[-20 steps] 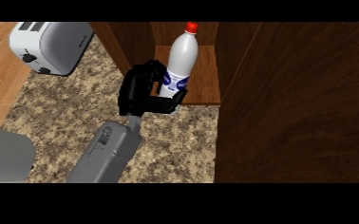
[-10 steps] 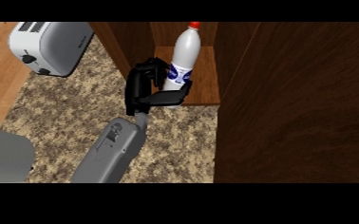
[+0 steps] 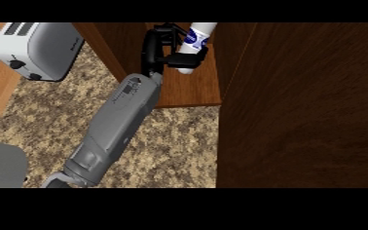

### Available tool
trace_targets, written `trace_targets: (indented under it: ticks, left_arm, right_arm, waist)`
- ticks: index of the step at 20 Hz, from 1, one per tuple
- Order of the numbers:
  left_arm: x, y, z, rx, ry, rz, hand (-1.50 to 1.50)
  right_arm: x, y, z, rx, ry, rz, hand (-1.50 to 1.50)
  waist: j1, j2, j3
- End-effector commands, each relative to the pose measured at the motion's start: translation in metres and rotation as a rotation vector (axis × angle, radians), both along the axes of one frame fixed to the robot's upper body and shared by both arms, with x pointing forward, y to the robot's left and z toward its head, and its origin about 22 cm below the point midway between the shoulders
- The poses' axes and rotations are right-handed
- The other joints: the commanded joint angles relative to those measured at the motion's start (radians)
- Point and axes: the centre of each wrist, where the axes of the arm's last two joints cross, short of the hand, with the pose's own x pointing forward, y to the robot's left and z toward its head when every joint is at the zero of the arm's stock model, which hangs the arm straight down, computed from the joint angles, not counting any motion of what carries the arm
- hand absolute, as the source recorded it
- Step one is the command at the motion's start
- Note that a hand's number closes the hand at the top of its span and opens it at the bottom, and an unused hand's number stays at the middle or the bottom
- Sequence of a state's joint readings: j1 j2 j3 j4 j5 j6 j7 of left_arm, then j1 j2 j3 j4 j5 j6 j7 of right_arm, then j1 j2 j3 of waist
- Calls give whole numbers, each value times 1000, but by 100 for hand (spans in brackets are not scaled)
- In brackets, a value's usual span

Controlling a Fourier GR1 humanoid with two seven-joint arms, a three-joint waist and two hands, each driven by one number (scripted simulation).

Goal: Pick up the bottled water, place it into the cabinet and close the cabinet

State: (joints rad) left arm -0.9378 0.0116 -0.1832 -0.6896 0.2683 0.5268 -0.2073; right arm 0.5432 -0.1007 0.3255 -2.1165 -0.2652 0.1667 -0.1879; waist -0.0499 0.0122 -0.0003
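Cabinet (image 3: 191,85) open, its dark door (image 3: 295,102) swung out right of the fingers. Countertop (image 3: 165,141) below them, toaster (image 3: 39,48) far left. Arm has pushed deeper since a second ago: left hand (image 3: 159,53) is now over the cabinet floor, fingers (image 3: 179,58) curled around the bottled water (image 3: 194,46), which is tilted, base lifted, top out of view. Release looks next, then closing the door. Right hand not visible.

No legible text anywhere. The bottled water (image 3: 194,43) carries a blue-and-white label band, but its print is too small to read. The grey forearm (image 3: 119,117) has a dark marking near the wrist, also unreadable.
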Motion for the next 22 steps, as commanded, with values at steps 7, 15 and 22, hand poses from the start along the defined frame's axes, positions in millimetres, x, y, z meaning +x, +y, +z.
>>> trace_targets:
  ticks: [7, 15, 22]
  left_arm:
    - [24, 23, -20, 166, -18, 90, 150]
    - [27, 38, -30, 356, -22, 199, 150]
    - [28, 62, -36, 383, -25, 260, -150]
  right_arm:
    - [-2, 0, -7, -12, 10, 22, -150]
    - [13, 2, -15, -14, -7, 16, -150]
    - [6, 9, -3, 9, -20, 40, -150]
  waist:
    - [-9, 7, 0]
    - [-16, 15, 0]
    - [-22, 18, -1]
